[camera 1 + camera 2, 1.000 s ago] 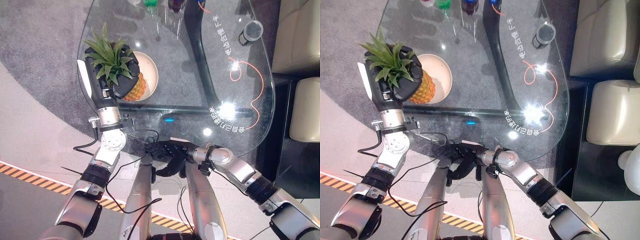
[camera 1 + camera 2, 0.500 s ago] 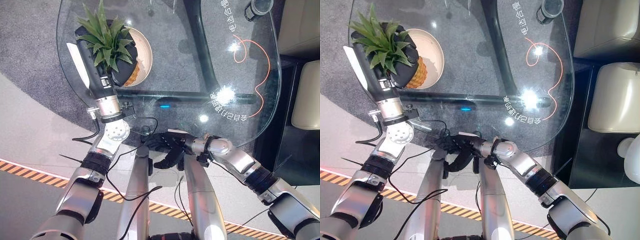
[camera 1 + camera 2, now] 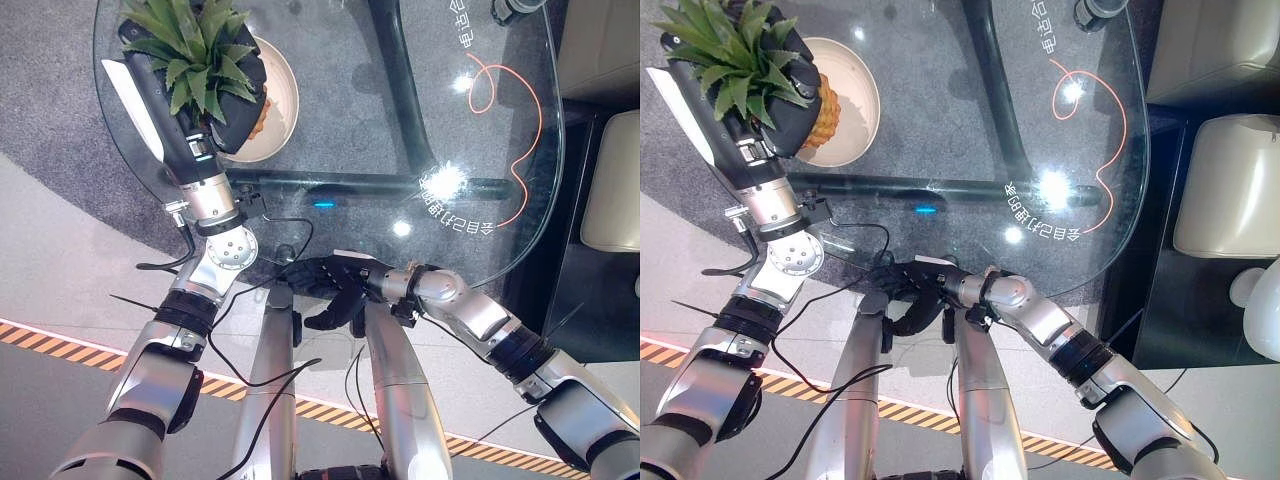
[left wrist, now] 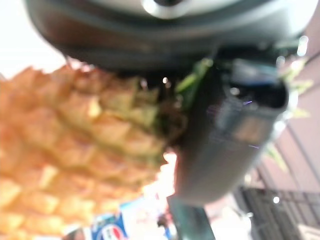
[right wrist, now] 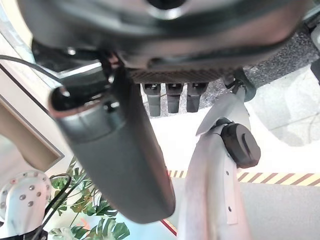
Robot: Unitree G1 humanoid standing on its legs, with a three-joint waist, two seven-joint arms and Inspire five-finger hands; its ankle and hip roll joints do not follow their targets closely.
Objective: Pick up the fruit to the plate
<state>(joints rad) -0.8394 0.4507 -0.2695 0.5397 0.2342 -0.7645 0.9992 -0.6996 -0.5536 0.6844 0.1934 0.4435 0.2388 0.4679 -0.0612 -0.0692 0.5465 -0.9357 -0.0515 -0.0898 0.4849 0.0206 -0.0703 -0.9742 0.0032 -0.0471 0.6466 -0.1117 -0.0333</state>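
the right hand (image 3: 335, 290) hung nearest the robot, above the near edge of the glass table (image 3: 420, 120), its fingers (image 5: 172, 97) loosely bent and holding nothing. beyond it the glass table spread out, a dark curved bar (image 3: 400, 90) running under its top and an orange cord (image 3: 520, 110) looping on the side toward the pale cushions (image 3: 610, 180). at the table's left near part stood the cream plate (image 3: 283, 95), and the left hand (image 3: 235, 110) was wrapped round the pineapple (image 3: 820, 115), thumb (image 4: 225, 145) pressed against the fruit's scaly skin just under the crown. the pineapple's green leaves (image 3: 195, 45) spread above the hand, toward the table's left edge, while its orange body lay over the plate, between the hand and the plate's pale inside; whether the fruit touched the plate could not be told. at the table's right edge, well apart from the plate, a dark round cup (image 3: 515, 10) stood beside the orange cord's far end.
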